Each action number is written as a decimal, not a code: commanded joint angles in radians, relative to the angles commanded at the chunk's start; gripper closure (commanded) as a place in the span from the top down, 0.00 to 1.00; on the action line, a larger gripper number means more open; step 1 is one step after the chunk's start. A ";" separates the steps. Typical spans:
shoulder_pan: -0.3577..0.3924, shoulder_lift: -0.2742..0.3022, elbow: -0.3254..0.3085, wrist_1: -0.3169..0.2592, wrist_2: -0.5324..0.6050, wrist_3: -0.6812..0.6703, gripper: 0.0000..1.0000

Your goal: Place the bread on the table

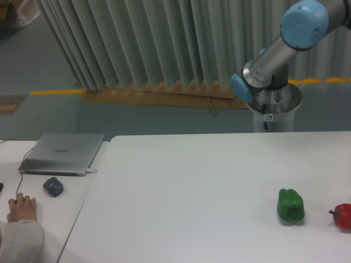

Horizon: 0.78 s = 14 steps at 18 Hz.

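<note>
Hand, bread out of frame; table (pixel 192 192) white.

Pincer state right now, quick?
Pincer: not in view; only the arm's elbow and base show, so its state cannot be told.

The table (pixel 192 186) is plain white. A green pepper (pixel 290 206) and a red fruit (pixel 343 216) sit near its right edge. The arm (pixel 279 49) is silver with light blue caps. The laptop (pixel 63 153) is silver-grey, the curtain (pixel 164 41) pale grey-green.
</note>
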 joint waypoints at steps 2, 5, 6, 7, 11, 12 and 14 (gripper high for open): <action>0.002 0.009 0.003 -0.008 -0.002 -0.012 1.00; -0.002 0.000 -0.015 -0.006 0.002 -0.041 1.00; 0.003 -0.003 -0.017 -0.006 0.002 -0.041 1.00; 0.005 -0.008 -0.018 -0.005 0.002 -0.041 1.00; 0.003 -0.015 -0.009 -0.006 0.006 -0.054 0.71; 0.005 -0.011 -0.009 -0.011 0.011 -0.057 0.55; 0.006 0.000 -0.009 -0.012 0.026 -0.054 0.38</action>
